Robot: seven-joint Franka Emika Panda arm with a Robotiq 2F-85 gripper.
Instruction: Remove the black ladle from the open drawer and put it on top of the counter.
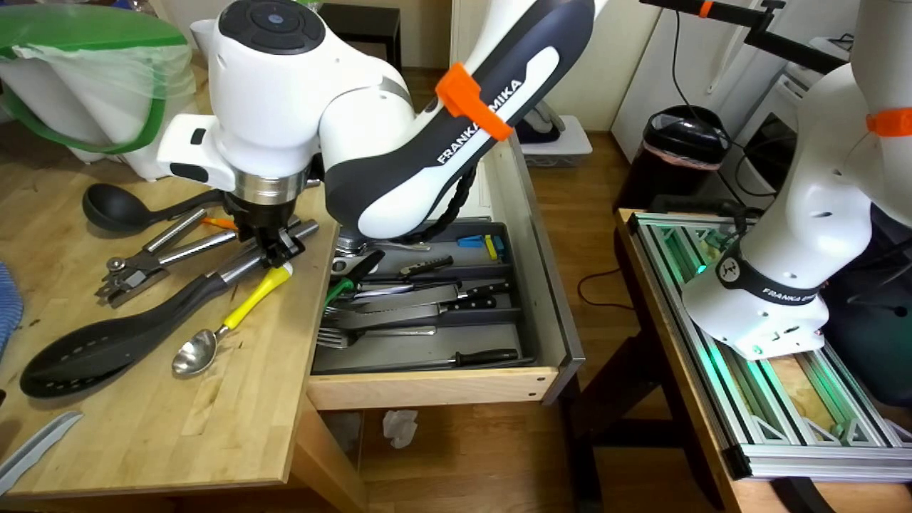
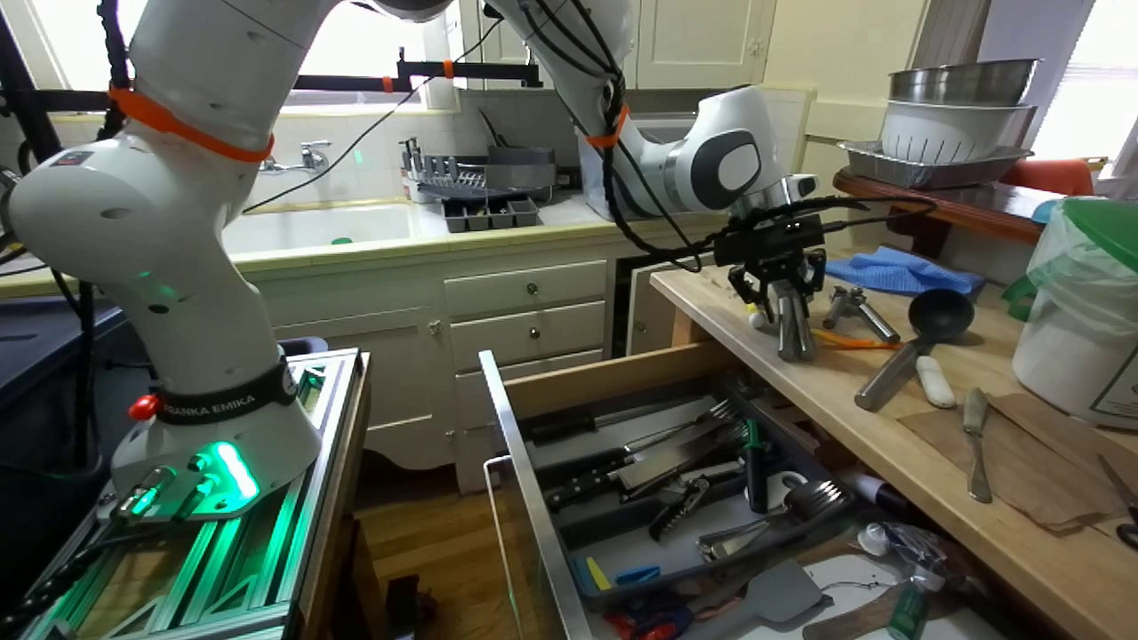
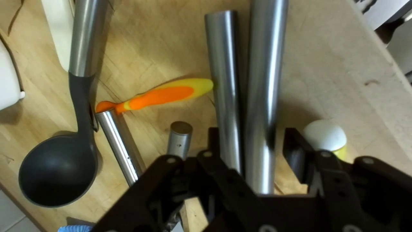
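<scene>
No all-black ladle shows in these frames. A round-bowled black ladle (image 1: 114, 208) with a steel grip lies on the counter (image 1: 192, 427); it also shows in the wrist view (image 3: 59, 170). A large black slotted spoon (image 1: 107, 349) lies over another dark utensil, both on the counter. My gripper (image 1: 280, 246) points down over their steel handles (image 2: 789, 329). In the wrist view both handles (image 3: 267, 64) stand between the fingers (image 3: 252, 145). A gap shows at the right finger; contact at the left finger cannot be told. The drawer (image 1: 427, 388) is open beside the counter.
A yellow-handled spoon (image 1: 258, 296) lies close to the gripper. A metal can opener (image 1: 153, 260), an orange spoon (image 3: 167, 93) and a knife (image 1: 35, 449) lie on the counter. A white bin (image 1: 107, 107) stands behind. The drawer holds a grey cutlery tray (image 2: 551, 533) with knives.
</scene>
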